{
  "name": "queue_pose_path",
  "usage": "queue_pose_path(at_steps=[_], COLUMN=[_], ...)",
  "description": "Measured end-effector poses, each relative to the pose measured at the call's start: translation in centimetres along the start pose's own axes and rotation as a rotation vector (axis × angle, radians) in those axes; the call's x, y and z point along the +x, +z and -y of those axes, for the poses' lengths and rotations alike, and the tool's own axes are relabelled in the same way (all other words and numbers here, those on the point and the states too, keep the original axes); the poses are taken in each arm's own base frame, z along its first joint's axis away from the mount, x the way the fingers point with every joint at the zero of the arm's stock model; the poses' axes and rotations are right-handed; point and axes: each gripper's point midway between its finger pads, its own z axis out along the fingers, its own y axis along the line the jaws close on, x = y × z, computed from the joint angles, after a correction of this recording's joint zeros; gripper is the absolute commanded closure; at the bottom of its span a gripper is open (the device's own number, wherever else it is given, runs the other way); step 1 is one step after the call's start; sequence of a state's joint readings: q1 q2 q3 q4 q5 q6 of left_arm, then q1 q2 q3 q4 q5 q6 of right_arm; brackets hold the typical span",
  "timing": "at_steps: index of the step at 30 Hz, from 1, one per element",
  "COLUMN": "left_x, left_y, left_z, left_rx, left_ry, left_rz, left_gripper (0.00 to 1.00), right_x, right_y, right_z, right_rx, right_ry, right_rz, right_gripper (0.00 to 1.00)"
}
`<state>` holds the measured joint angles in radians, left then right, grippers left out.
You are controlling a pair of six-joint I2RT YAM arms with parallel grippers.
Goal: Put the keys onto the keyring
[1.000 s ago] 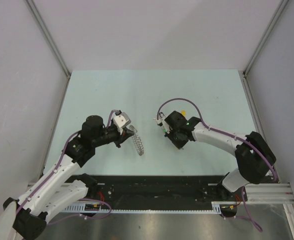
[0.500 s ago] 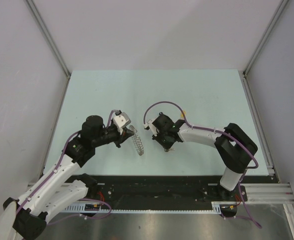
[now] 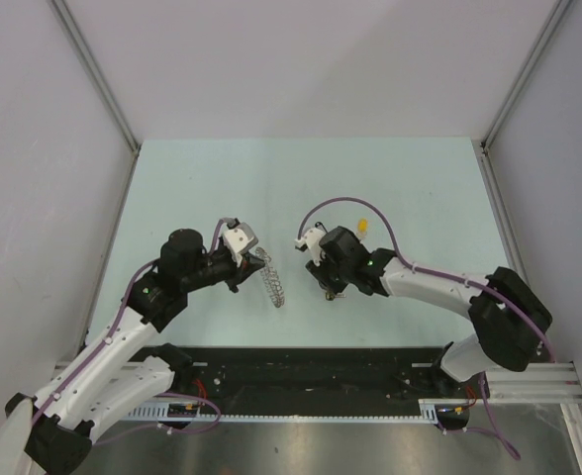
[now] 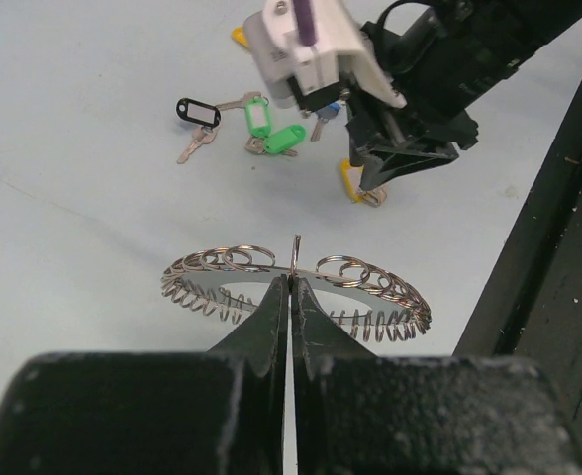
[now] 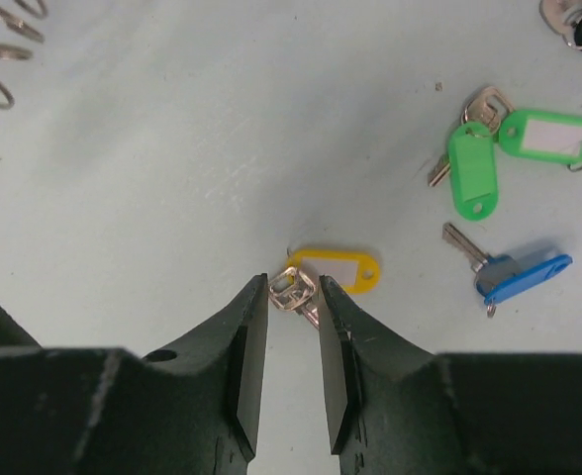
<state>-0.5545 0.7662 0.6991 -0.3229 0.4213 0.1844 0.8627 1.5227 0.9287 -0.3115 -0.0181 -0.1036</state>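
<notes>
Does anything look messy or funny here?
Nothing looks broken. The keys lie scattered loose on the table, with none showing on the keyring, which the left gripper pinches by its rim.

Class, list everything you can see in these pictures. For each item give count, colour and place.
keyring: one, silver, coiled, clamped in the left tool
green-tagged keys: two, green, side by side on the table
blue-tagged key: one, blue, near the green ones
black-tagged key: one, black, beside the green ones
yellow-tagged key: one, yellow, metal head between the right tool's fingers
yellow piece: one, yellow, further back, too small to identify
table: one, pale blue-green
left tool: black, shut on the keyring
right tool: black, open, over the yellow-tagged key
</notes>
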Motion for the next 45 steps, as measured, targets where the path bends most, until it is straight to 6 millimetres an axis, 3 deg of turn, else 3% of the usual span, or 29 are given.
queue_pose_path(at_steps=[10,21,45], left_x=[-0.1,-0.2,-0.2], left_y=[0.0,0.0,0.0], left_z=[0.0,0.0,0.0], left_rx=[0.000,-0.001,-0.001], left_ry=[0.002,0.003,0.003], left_rz=[0.004,0.007,0.007], left_gripper=[1.00,1.00,1.00], right_x=[3.6,1.6,3.3], right_y=[0.5,1.0,2.8], right_z=[0.2,0.4,0.1], right_rx=[-0.027,-0.050,-0.073], right_ry=[0.057,0.062,0.069], right_rz=[0.093,0.192,0.133], right_gripper=[0.70,0.78,0.82])
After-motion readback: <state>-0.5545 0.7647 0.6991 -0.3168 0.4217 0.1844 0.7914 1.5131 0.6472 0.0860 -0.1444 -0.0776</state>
